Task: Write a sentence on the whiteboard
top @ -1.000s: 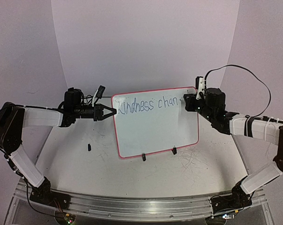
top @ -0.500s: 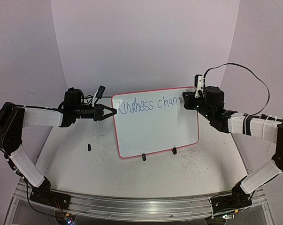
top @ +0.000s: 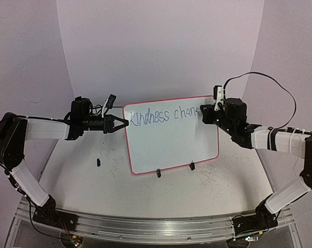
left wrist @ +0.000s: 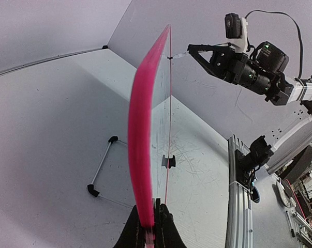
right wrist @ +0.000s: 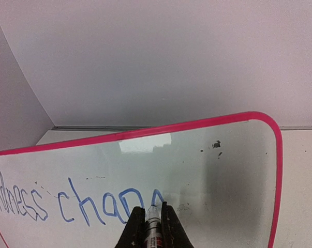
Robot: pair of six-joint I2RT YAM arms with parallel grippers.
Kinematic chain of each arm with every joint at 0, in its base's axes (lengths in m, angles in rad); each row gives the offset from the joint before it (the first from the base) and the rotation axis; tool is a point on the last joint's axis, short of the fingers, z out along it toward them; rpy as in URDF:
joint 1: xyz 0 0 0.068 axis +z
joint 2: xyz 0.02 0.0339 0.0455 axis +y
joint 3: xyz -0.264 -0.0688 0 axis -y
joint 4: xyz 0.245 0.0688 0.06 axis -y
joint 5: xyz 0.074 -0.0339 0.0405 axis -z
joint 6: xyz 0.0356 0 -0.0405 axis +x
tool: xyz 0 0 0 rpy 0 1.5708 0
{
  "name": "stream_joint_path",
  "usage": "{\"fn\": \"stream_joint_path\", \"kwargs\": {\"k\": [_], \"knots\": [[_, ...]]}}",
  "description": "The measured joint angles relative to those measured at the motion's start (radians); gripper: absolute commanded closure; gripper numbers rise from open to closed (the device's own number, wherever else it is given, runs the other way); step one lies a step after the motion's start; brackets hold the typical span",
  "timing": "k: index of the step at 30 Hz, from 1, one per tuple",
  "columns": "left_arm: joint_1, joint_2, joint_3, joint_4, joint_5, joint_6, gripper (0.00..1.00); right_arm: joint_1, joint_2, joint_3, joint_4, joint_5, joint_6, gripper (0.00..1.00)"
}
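The whiteboard (top: 171, 147), pink-framed, stands upright on the table on two black clip feet (top: 158, 173). My left gripper (top: 125, 124) is shut on its left edge; the left wrist view shows that blurred pink edge (left wrist: 140, 144) running up from the gripper (left wrist: 150, 223). The sentence (top: 163, 115) so reads "Kindness chan" in blue, with a fresh curved stroke after it (right wrist: 88, 204). My right gripper (top: 202, 114) is shut on a marker (right wrist: 154, 232), whose tip touches the whiteboard (right wrist: 223, 170) at the end of the writing. The right gripper (right wrist: 151, 211) sits just below that stroke.
A small black piece (top: 98, 162) lies on the scuffed tabletop left of the board. A thin rod with black ends (left wrist: 101, 168) lies behind the board. The metal base rail (top: 145, 225) runs along the near edge. A few dark specks (right wrist: 216, 144) mark the board's upper right.
The right gripper has shifted slightly left and down with the marker against the board, adding a stroke after "chan". The left gripper and the board have not moved.
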Motion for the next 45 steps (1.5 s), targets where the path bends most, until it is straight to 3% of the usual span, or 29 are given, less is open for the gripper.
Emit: {"fn": "stream_joint_path", "kwargs": {"k": [33,45], "knots": [[-0.001,0.000,0.000,0.000,-0.002,-0.003,1.00,0.000,0.015,0.055,-0.028,0.037,-0.004,1.00],[-0.001,0.000,0.000,0.000,0.000,-0.003,1.00,0.000,-0.035,-0.051,-0.043,0.026,0.014,1.00]]}}
